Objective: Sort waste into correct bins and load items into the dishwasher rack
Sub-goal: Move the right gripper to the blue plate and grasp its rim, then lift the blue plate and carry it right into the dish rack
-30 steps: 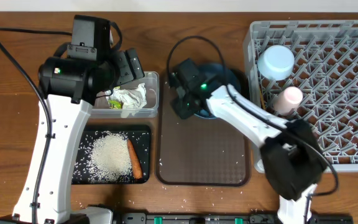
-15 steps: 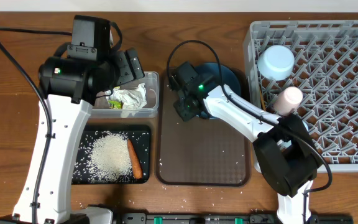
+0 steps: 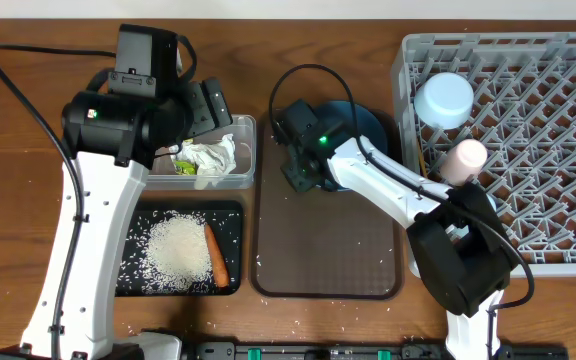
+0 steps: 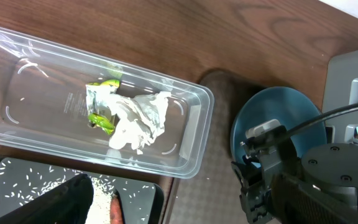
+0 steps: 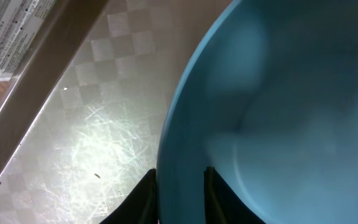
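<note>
The round dark-blue plate (image 3: 364, 124) lies at the far end of the brown serving tray (image 3: 328, 250). My right gripper (image 3: 303, 172) is part open around its left rim. In the right wrist view both black fingers (image 5: 146, 193) straddle the plate (image 5: 278, 93) edge, and the right gripper (image 5: 180, 173) sits low over the tray. My left gripper (image 3: 204, 106) hangs open and empty over the clear tub (image 3: 240, 176), which holds the crumpled white-and-green wrapper (image 4: 129, 115). The black tray (image 3: 230, 210) holds rice (image 3: 173, 250) and the carrot (image 3: 216, 255).
The grey dishwasher rack (image 3: 538, 170) fills the right side, with an upturned light-blue bowl (image 3: 443, 100) and a pink cup (image 3: 465, 158) near its left wall. Stray rice grains lie on the table in front of the trays. The right arm's cable loops over the plate.
The right gripper's jaws have closed in on the plate's rim, and the right arm has shifted slightly. The left arm has not moved.
</note>
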